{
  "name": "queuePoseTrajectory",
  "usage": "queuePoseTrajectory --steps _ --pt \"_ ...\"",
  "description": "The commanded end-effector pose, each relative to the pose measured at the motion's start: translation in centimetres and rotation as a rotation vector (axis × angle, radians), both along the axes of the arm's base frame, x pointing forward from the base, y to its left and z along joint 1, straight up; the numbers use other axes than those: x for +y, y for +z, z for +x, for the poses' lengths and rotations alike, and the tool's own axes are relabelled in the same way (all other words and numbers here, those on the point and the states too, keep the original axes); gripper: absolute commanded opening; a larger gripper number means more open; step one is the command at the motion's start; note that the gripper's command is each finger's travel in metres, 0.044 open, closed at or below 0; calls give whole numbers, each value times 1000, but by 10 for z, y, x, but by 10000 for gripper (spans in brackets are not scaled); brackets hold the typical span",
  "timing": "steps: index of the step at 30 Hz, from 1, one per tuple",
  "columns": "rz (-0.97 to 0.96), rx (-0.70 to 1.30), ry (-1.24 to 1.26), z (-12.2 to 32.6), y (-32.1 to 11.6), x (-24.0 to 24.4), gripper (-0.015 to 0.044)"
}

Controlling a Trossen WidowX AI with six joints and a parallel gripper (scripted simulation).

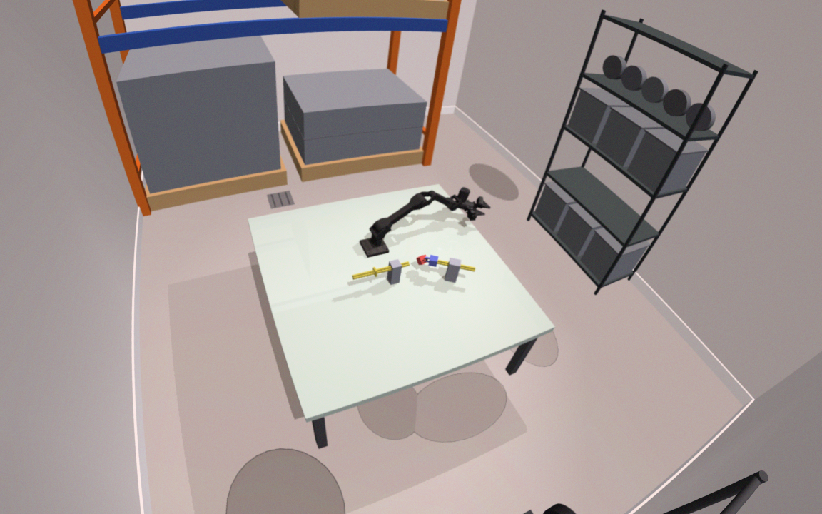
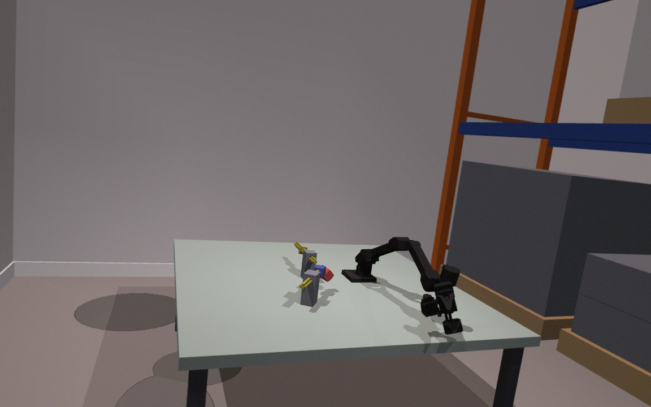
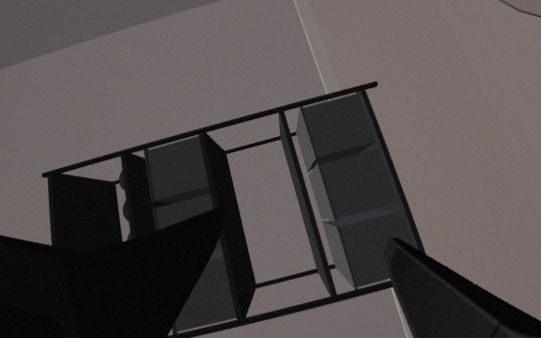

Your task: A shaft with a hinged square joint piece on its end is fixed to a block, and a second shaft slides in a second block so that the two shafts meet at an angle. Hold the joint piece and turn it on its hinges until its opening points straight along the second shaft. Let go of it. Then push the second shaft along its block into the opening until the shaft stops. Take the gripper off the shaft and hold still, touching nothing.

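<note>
A yellow shaft [image 1: 467, 268] [image 2: 306, 284] is fixed in a grey block [image 1: 452, 272] [image 2: 310, 293]. On its inner end is a blue hinge part [image 1: 433, 260] [image 2: 320, 270] with the red joint piece [image 1: 421, 259] [image 2: 328, 275], which looks turned toward the arm's side; its opening is too small to make out. The second yellow shaft [image 1: 362, 275] [image 2: 300, 247], with a small cross-piece, runs through the other grey block [image 1: 394, 273] [image 2: 309, 258]. Its inner end is apart from the red piece. My gripper [image 1: 482, 210] [image 2: 440, 316] [image 3: 303, 231] is open and empty, far from both shafts.
The arm's base [image 1: 374, 247] [image 2: 359, 276] stands on the pale table [image 1: 401, 345] [image 2: 237, 324], beside the blocks. The gripper is near the table's edge. A dark shelf rack [image 1: 602, 198] [image 3: 308, 202] stands beyond the table, and an orange pallet rack [image 1: 107, 108] [image 2: 461, 101] stands behind the arm.
</note>
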State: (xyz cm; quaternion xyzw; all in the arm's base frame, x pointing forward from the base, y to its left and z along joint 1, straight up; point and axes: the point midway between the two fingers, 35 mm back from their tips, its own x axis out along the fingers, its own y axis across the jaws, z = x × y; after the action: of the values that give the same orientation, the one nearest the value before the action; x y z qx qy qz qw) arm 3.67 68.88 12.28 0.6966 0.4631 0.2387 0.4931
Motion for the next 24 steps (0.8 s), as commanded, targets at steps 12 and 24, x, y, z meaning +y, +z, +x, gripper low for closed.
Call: queuePoseTrajectory --steps 12,24 --pt "-203 -39 248 8 115 -10 440" --pt "-214 -39 255 8 116 -11 440"
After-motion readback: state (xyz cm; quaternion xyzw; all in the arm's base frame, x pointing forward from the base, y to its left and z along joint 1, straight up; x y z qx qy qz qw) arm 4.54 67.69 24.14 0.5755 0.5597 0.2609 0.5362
